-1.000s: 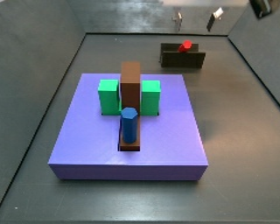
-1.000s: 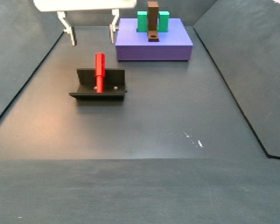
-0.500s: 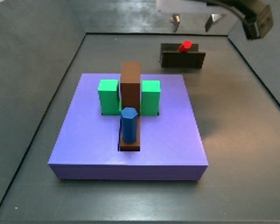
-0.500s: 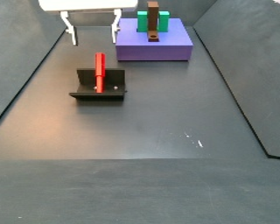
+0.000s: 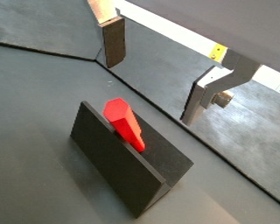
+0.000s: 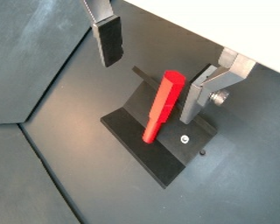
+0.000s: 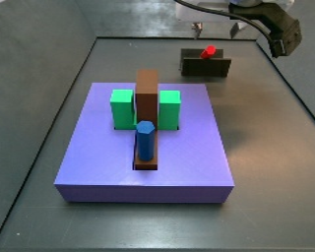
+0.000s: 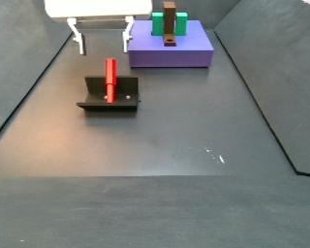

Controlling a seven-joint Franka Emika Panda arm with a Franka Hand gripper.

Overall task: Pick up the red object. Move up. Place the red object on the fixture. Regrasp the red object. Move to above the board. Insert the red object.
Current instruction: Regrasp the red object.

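Dark grey floor; sloped grey walls; even light.

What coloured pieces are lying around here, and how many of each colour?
Red: 1, the red peg leaning on the fixture
Green: 2, the green blocks on the purple board
Brown: 1, the brown bar
Blue: 1, the blue peg
Purple: 1
Total: 6
The hand hangs open, empty.
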